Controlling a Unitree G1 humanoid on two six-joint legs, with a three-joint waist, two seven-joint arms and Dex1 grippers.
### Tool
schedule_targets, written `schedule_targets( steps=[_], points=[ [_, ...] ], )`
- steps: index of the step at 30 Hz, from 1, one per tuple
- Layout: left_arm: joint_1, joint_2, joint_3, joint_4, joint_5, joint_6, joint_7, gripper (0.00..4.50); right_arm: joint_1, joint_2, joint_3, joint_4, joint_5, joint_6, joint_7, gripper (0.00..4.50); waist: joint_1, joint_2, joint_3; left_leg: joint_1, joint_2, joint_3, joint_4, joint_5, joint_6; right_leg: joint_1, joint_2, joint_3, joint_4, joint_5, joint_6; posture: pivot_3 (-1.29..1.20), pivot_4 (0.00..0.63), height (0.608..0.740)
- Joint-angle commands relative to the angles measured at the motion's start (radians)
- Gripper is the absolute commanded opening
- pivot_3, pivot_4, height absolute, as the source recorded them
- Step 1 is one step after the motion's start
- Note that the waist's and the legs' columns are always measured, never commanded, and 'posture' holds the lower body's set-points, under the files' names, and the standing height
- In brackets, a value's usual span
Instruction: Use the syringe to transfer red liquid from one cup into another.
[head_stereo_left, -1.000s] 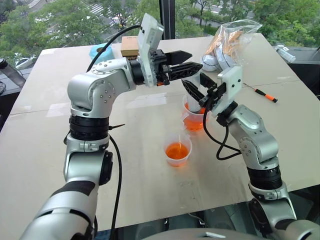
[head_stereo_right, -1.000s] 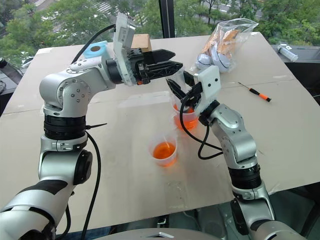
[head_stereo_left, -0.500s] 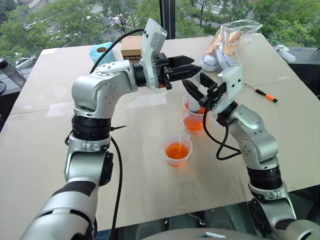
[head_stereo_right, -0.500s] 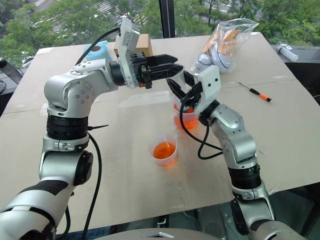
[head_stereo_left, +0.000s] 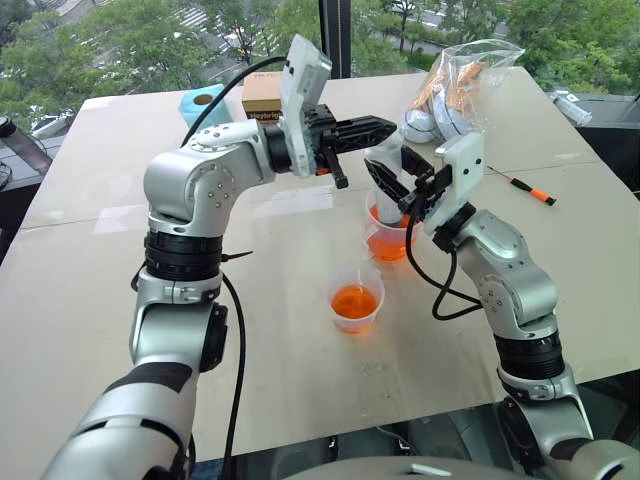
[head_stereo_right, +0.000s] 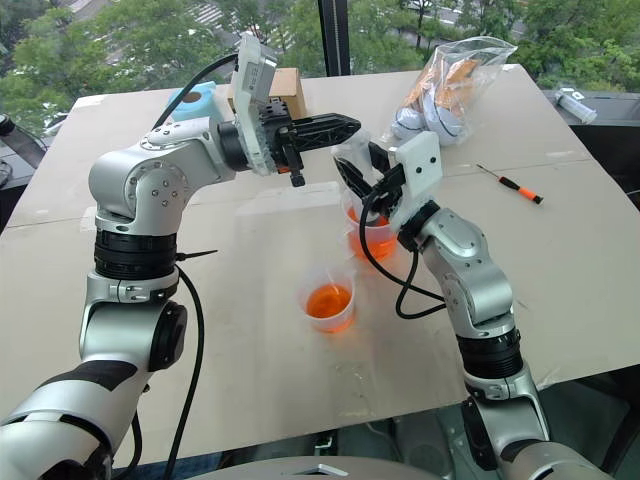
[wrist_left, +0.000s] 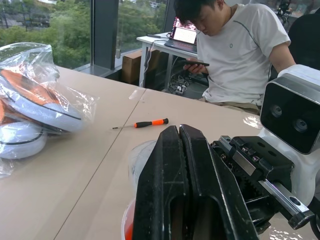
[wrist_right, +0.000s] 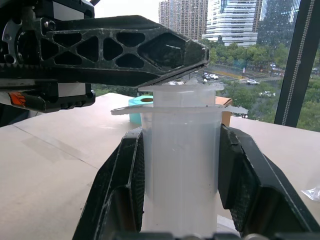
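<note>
We take the larger, taller clear plastic cup of orange-red liquid (head_stereo_left: 388, 243) as our landmark and place everything else from it. The pale tabletop (head_stereo_left: 90, 300) carries it near the middle. The smaller, shorter clear plastic cup (head_stereo_left: 355, 299), also holding some red liquid, stands just beside it on the side nearer us.

Rising straight out of the tall cup is the large clear plastic syringe (wrist_right: 181, 165) — long axis upright, narrow tip down into the cup, white plunger end up. Our right gripper (wrist_right: 181, 200) holds it, its two black fingers closed narrowly on the thick barrel, one on each side, directly above the cup.

Our left gripper (head_stereo_left: 365, 128) lies level above the cup and reaches in from our left. Its fingers are pressed fully together with nothing between them, and their tips sit at the plunger's top, just above the flange; we cannot tell whether they touch it. So the plunger lies right at the left claw's tip, and the left arm is the one placed to work it while the right steadies the barrel.

Well beyond the cup on the right lies a thin orange-and-black-handled screwdriver (head_stereo_left: 530, 190) — and a clear plastic bag of white objects (head_stereo_left: 455, 85) sits behind the cup.
</note>
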Motion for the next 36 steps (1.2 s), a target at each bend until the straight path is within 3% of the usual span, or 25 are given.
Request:
schedule_targets(
  steps=[1, 4, 7, 22, 26, 27, 36],
  points=[
    [0.002, 0.005, 0.000, -0.021, 0.006, -0.024, -0.015, 0.26, -0.017, 0.003, -0.016, -0.031, 0.012, -0.024, 0.001, 1.49, 0.000, 0.000, 0.000, 0.000, 0.000, 0.000, 0.000, 0.000, 0.000, 0.000, 0.000, 0.000, 0.000, 0.000, 0.000, 0.00, 0.150, 0.740],
    [0.005, 0.011, -0.010, -0.030, 0.019, -0.030, -0.019, 1.22, -0.019, 0.003, -0.016, -0.028, 0.011, -0.025, 0.001, 1.49, 0.000, 0.000, 0.000, 0.000, 0.000, 0.000, 0.000, 0.000, 0.000, 0.000, 0.000, 0.000, 0.000, 0.000, 0.000, 0.00, 0.150, 0.740],
    [0.005, 0.006, -0.018, -0.023, 0.043, -0.035, 0.004, 2.74, -0.020, 0.004, -0.016, -0.026, 0.010, -0.027, 0.002, 1.49, 0.000, 0.000, 0.000, 0.000, 0.000, 0.000, 0.000, 0.000, 0.000, 0.000, 0.000, 0.000, 0.000, 0.000, 0.000, 0.00, 0.150, 0.740],
    [0.003, 0.004, -0.008, -0.019, 0.035, -0.019, -0.010, 2.74, -0.021, 0.004, -0.014, -0.025, 0.009, -0.030, 0.003, 1.49, 0.000, 0.000, 0.000, 0.000, 0.000, 0.000, 0.000, 0.000, 0.000, 0.000, 0.000, 0.000, 0.000, 0.000, 0.000, 0.00, 0.150, 0.740],
    [0.002, 0.002, -0.007, -0.015, 0.029, 0.000, -0.005, 1.55, -0.020, 0.005, -0.014, -0.025, 0.007, -0.034, 0.002, 1.49, 0.000, 0.000, 0.000, 0.000, 0.000, 0.000, 0.000, 0.000, 0.000, 0.000, 0.000, 0.000, 0.000, 0.000, 0.000, 0.00, 0.150, 0.740],
    [0.001, 0.000, -0.006, -0.012, 0.028, 0.004, 0.000, 1.42, -0.020, 0.006, -0.014, -0.025, 0.007, -0.034, 0.003, 1.49, 0.000, 0.000, 0.000, 0.000, 0.000, 0.000, 0.000, 0.000, 0.000, 0.000, 0.000, 0.000, 0.000, 0.000, 0.000, 0.00, 0.150, 0.740],
    [-0.011, -0.006, -0.003, 0.000, 0.034, 0.005, 0.003, 1.42, -0.016, 0.005, -0.015, -0.030, 0.004, -0.033, 0.004, 1.49, 0.000, 0.000, 0.000, 0.000, 0.000, 0.000, 0.000, 0.000, 0.000, 0.000, 0.000, 0.000, 0.000, 0.000, 0.000, 0.00, 0.150, 0.740]
  ],
)
